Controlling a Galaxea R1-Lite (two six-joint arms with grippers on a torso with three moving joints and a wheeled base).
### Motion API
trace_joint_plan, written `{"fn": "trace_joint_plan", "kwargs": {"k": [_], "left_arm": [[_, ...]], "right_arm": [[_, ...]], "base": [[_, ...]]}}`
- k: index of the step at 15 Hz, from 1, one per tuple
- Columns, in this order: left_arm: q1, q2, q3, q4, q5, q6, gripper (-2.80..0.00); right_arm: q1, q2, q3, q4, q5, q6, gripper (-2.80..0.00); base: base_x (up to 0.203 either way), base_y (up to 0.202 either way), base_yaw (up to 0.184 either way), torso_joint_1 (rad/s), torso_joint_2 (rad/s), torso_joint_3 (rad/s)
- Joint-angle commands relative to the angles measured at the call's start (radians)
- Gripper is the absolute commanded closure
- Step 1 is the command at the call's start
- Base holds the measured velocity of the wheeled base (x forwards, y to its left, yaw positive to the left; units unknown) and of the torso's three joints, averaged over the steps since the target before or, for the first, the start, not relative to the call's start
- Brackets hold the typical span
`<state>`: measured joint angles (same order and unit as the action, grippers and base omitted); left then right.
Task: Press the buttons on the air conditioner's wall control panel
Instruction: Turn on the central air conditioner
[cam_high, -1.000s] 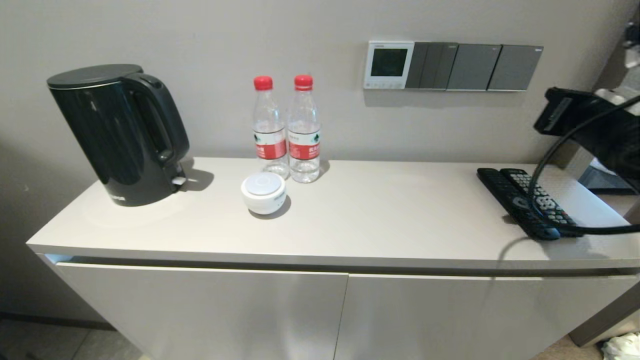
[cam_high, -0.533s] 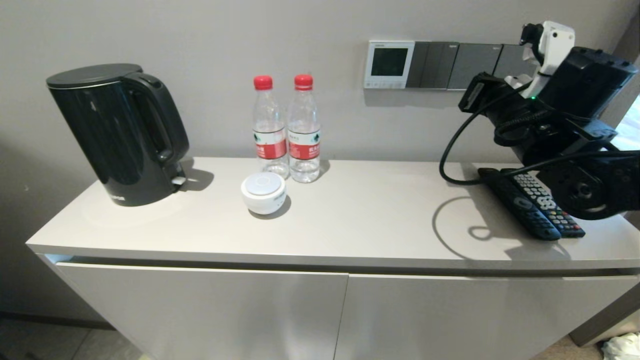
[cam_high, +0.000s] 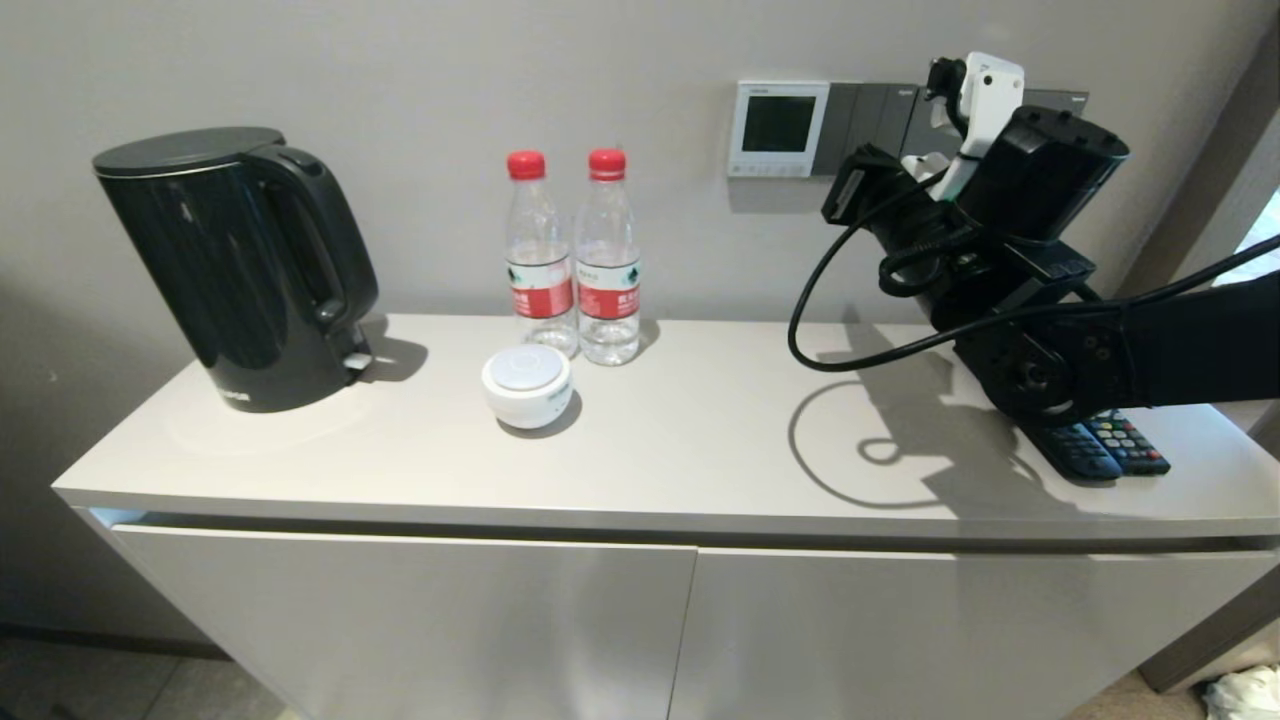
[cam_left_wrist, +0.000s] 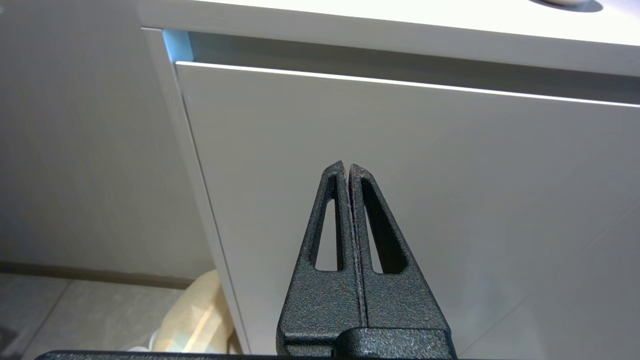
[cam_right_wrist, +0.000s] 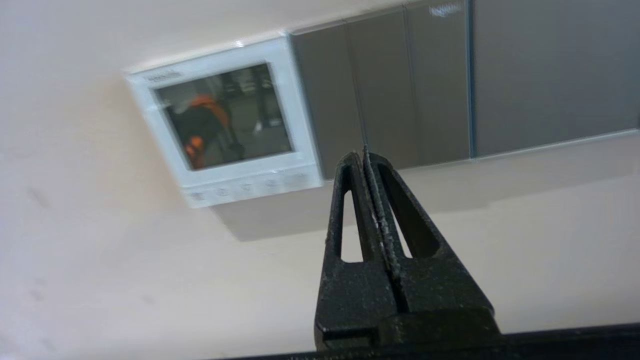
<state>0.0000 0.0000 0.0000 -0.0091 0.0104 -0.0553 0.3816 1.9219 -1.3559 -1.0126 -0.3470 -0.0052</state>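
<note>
A: Where is the right hand (cam_right_wrist: 364, 159)?
B: Raised above the surface's (cam_high: 700, 450) right end, fingers pressed together, its tip before the dark grey switch plates (cam_right_wrist: 400, 85), beside the air conditioner's wall control panel (cam_high: 779, 129) and short of the wall.

A: And the buttons (cam_right_wrist: 247, 188)?
B: A row of small pale keys along the white frame's lower edge, untouched.

A: Any writing?
B: Small print on the frame, too faint to read.

A: The left hand (cam_left_wrist: 347, 167)?
B: Closed, low before the matte cabinet door (cam_left_wrist: 425, 200). Two remotes (cam_high: 1105, 445) lie near the right edge.
</note>
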Motion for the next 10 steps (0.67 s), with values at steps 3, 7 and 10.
{"fn": "trace_joint_plan", "kwargs": {"k": [3,7,10], "left_arm": [[0.000,0.000,0.000,0.000,0.000,-0.001,0.00],[0.000,0.000,0.000,-0.001,0.000,-0.001,0.00],[0.000,0.000,0.000,0.000,0.000,-0.001,0.00]], "right_arm": [[0.022,0.032,-0.058,-0.001,0.000,-0.001,0.00],[0.018,0.087,-0.123,-0.004,0.002,-0.002,0.00],[0.014,0.129,-0.155,-0.004,0.002,-0.002,0.00]], "base": [[0.000,0.000,0.000,0.000,0.00,0.000],[0.000,0.000,0.000,0.000,0.00,0.000],[0.000,0.000,0.000,0.000,0.00,0.000]]}}
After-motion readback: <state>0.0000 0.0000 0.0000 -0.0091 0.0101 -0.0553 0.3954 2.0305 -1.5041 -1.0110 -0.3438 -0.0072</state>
